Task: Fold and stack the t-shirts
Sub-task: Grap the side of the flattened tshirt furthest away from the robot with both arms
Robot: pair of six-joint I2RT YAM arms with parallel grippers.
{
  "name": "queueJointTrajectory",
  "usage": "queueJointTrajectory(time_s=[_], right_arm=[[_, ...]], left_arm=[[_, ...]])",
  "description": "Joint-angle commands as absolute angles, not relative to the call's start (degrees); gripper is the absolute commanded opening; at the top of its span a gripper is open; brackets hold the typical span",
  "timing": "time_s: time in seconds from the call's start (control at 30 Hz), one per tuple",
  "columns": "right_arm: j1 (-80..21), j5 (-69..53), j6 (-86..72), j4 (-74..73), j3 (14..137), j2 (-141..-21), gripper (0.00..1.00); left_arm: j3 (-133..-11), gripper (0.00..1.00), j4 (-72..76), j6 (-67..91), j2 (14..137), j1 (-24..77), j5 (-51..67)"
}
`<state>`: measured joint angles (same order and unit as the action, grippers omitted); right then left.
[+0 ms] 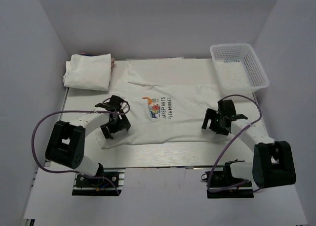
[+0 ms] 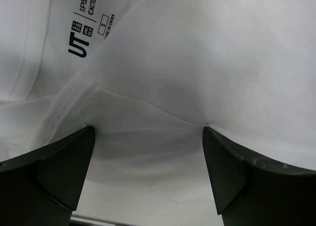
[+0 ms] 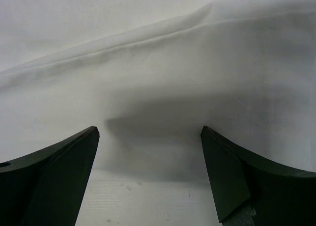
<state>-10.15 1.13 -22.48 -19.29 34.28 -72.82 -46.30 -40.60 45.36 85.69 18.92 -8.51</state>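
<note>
Printed t-shirt point(image 1: 173, 118) lies flat, long axis crosswise, collar beneath the left gripper point(image 1: 115, 121), hem beneath the right gripper point(image 1: 217, 121); both arms point downward, fingers spread, empty.

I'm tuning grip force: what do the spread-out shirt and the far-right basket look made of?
The printed t-shirt looks like soft matte white cotton knit, judging by its creases and stitched hem. The basket looks like stiff white plastic: thin moulded mesh walls holding shape.
</note>
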Motion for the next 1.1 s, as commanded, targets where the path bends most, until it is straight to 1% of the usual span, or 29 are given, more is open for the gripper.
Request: queueJointTrajectory(time_s=[0.0, 0.07, 0.1, 0.17, 0.2, 0.3, 0.33, 0.4, 0.43, 0.47, 0.5, 0.53, 0.6, 0.63, 0.73, 0.77, 0.8, 0.83, 0.87, 0.9, 1.0, 1.03, 1.07], right_arm=[[-10.63, -1.82, -26.36, -30.22, 30.59, -69.18, 0.9], [-10.99, -3.42, -26.28, -33.92, 29.62, -65.05, 0.9], [-11.07, -4.65, -26.11, -35.14, 29.71, -62.69, 0.9], [-11.86, -5.8, -25.75, -35.77, 31.46, -59.78, 0.9], [-11.95, -5.89, -24.45, -36.47, 35.29, -58.81, 0.9], [-12.04, -4.49, -22.16, -40.16, 40.32, -60.02, 0.9], [-12.04, -1.96, -21.89, -40.69, 45.21, -60.55, 0.9], [-11.87, 3.04, -21.53, -40.7, 48.85, -62.31, 0.9], [-11.78, 3.95, -21.53, -39.91, 50.78, -62.75, 0.9], [-11.69, 4.65, -21.71, -36.94, 52.19, -64.32, 0.9], [-11.69, 5.88, -22.41, -35.96, 53.08, -64.86, 0.9], [-11.78, 6.15, -23.63, -34.29, 54.48, -66.17, 0.9], [-11.6, 6.24, -24.26, -32.27, 57.56, -68.28, 0.9], [-11.69, 6.5, -24.52, -31.99, 60.53, -69.68, 0.9], [-11.95, 8.35, -24.78, -32.96, 63.45, -72.42, 0.9], [-11.87, 9.22, -24.52, -32.87, 64.24, -72.6, 0.9], [-11.78, 10.01, -24.35, -32.61, 64.42, -73.12, 0.9], [-11.78, 10.54, -24.17, -32.61, 64.6, -73.12, 0.9], [-11.86, 10.81, -23.73, -32.61, 64.86, -73.3, 0.9], [-11.78, 11.51, -23.73, -32.87, 64.86, -73.65, 0.9], [-11.69, 11.95, -22.77, -32.87, 65.12, -74.27, 0.9], [-11.69, 11.87, -22.85, -33.39, 65.3, -75.31, 0.9], [-11.78, 11.87, -22.07, -33.75, 65.65, -75.58, 0.9]], left_arm=[[-42.55, 1.0, -50.79, 49.13, 81.85, 19.42, -1.06], [-42.54, 1.0, -54.57, 50.44, 78.24, 19.42, -0.44], [-43.15, 1.0, -55.8, 50.45, 74.13, 19.42, -0.44], [-45.51, 1.0, -57.66, 49.93, 70.77, 19.42, -0.44], [-49.18, 1.0, -57.66, 49.31, 69.79, 19.42, -1.48], [-57.11, 1.0, -55.46, 42.73, 71.35, 18.81, -2.72], [-59.04, 1.0, -54.94, 41.32, 72.93, 18.81, -2.72], [-65.89, 1.0, -55.63, 38.94, 79.52, 18.81, -6.31], [-68.53, 1.0, -55.63, 38.33, 82.15, 18.29, -9.03], [-73.78, 1.0, -54.33, 36.93, 84.79, 18.28, -10.62], [-76.52, 1.0, -53.36, 36.22, 90.3, 18.28, -11.77], [-79.25, 1.0, -52.22, 35.17, 93.31, 18.28, -13.0], [-90.05, 1.0, -52.2, 33.93, 100.07, 17.06, -14.32], [-99.48, 1.0, -53.6, 33.93, 107.59, 17.05, -15.81], [-112.9, 1.0, -56.07, 31.12, 118.44, 15.74, -16.35], [-121.81, 1.0, -56.07, 30.33, 125.44, 14.78, -16.35], [-126.25, 1.0, -56.77, 29.63, 128.81, 14.24, -16.35], [-133.87, 1.0, -56.78, 28.84, 131.89, 13.28, -16.35], [-135.77, 1.0, -56.08, 27.78, 134.36, 12.75, -15.13], [-136.31, 1.0, -50.77, 26.47, 137.34, 12.74, -13.99], [-131.67, 1.0, -40.64, 24.43, 138.43, 11.16, -6.01], [-129.05, 1.0, -33.3, 24.43, 139.04, 10.64, -5.11], [-129.02, 1.0, -30.35, 24.43, 139.83, 10.63, -4.31]])
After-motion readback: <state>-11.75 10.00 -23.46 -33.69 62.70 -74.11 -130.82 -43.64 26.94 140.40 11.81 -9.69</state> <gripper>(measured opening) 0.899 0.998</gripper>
